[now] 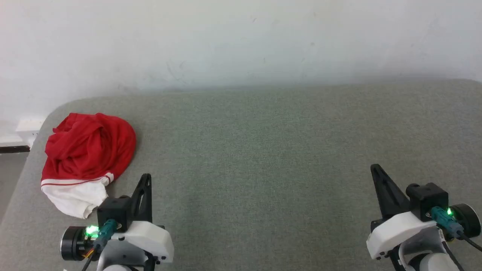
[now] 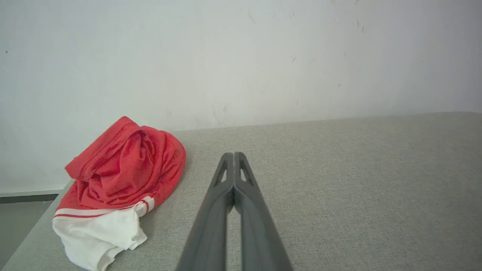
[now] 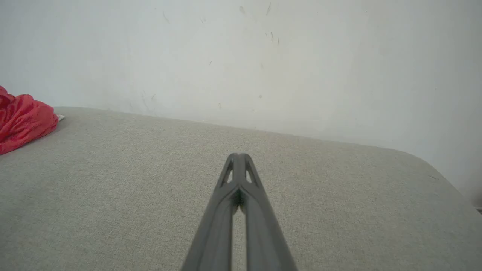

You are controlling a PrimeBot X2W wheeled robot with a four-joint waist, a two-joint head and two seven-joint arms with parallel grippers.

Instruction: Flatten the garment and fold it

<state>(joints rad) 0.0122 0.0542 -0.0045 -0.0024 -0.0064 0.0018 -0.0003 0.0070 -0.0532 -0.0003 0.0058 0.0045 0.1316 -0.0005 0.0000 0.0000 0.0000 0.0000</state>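
Observation:
The garment [image 1: 88, 150] lies crumpled in a heap at the far left of the grey padded table, red cloth on top and a white sleeve with red-striped trim at its near end. Its lettering is hidden in the folds. The left wrist view has the garment [image 2: 120, 177] to the left of my fingers; the right wrist view catches a red edge of the garment [image 3: 20, 120] at far left. My left gripper [image 1: 147, 176] is shut and empty, just right of the heap. My right gripper [image 1: 374, 167] is shut and empty, far off at the lower right. Both stay apart from the cloth.
The grey fabric table [image 1: 263, 158] stretches wide between the two grippers. A white wall [image 1: 241, 41] stands right behind its far edge. The table's rounded left corner and a strip of floor [image 1: 9, 165] lie just beyond the garment.

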